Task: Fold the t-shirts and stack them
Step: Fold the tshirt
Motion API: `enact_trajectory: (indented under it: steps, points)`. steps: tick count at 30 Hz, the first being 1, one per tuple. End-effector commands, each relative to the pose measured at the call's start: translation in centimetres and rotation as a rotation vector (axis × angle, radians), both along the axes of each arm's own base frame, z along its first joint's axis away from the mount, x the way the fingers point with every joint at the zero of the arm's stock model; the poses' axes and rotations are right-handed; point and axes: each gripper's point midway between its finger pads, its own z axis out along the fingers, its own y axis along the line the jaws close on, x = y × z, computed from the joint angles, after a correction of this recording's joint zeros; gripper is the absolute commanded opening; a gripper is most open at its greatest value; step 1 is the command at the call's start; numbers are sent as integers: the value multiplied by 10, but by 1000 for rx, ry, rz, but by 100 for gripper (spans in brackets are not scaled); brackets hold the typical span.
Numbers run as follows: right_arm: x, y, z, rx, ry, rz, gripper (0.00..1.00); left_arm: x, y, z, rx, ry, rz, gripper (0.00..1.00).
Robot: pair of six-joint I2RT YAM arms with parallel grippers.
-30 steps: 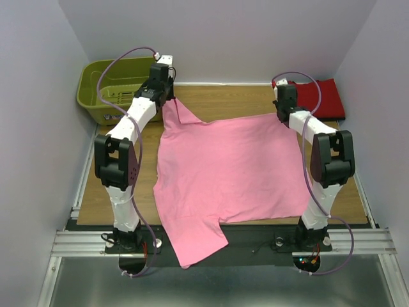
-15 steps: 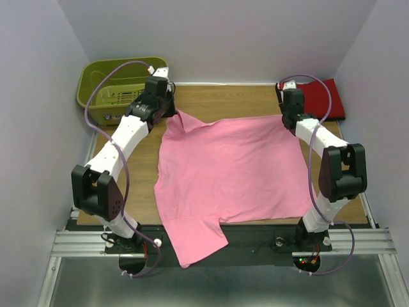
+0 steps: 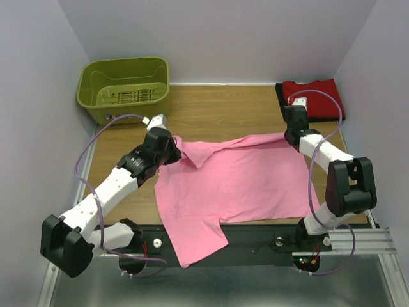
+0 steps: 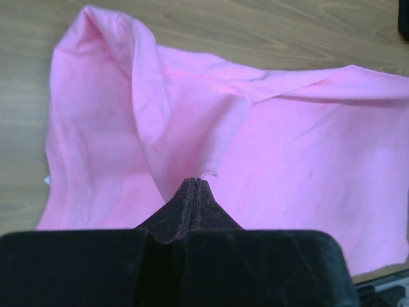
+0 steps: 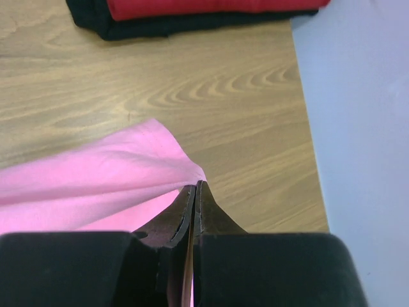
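Note:
The pink t-shirt (image 3: 243, 185) lies across the middle of the wooden table, its near sleeve hanging over the front edge. Its far edge is lifted and folded toward me. My left gripper (image 3: 171, 148) is shut on the shirt's far left part; in the left wrist view the pink cloth (image 4: 287, 147) rises in a ridge into the closed tips (image 4: 193, 182). My right gripper (image 3: 293, 135) is shut on the far right corner, where pink cloth (image 5: 96, 179) runs into the closed tips (image 5: 195, 185). A folded red t-shirt (image 3: 316, 96) lies on a black one (image 5: 160, 24) at the back right.
An olive-green basket (image 3: 124, 86) stands at the back left corner. Bare wood (image 3: 223, 109) shows between the basket and the folded pile. White walls close in on three sides. A black strip and metal rails (image 3: 255, 240) run along the near edge.
Both grippers have come toward the near side with the pink shirt's far edge, laying it back over the shirt. The left arm has stretched out low.

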Motion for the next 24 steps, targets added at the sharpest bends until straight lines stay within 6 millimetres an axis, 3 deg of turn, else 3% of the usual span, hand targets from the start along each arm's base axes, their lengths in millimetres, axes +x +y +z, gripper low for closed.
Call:
enact_trajectory:
  steps: [1,5,7,9,10,12,17,21,22,24]
  points:
    - [0,-5,21,50,-131,-81,3,-8,-7,1,-150,-37,61,0]
    - [8,3,27,88,-153,-51,1,-4,-3,8,-131,-71,65,0]
    - [14,5,40,95,-183,-42,1,4,-1,17,-97,-104,70,0]
    - [19,7,47,100,-198,-28,1,23,8,33,-52,-138,108,0]
    - [24,8,54,96,-208,-22,0,33,10,51,-32,-178,106,0]
    - [28,7,58,88,-211,-18,1,52,20,54,-3,-178,137,0]
    - [32,6,60,67,-205,-19,1,79,14,76,-4,-217,124,0]
    - [17,1,50,73,-196,-54,1,67,-1,69,-67,-178,68,0]
    - [13,0,48,76,-198,-64,1,60,0,51,-68,-141,68,0]
    - [3,-1,36,96,-192,-91,1,45,-3,45,-138,-115,69,0]
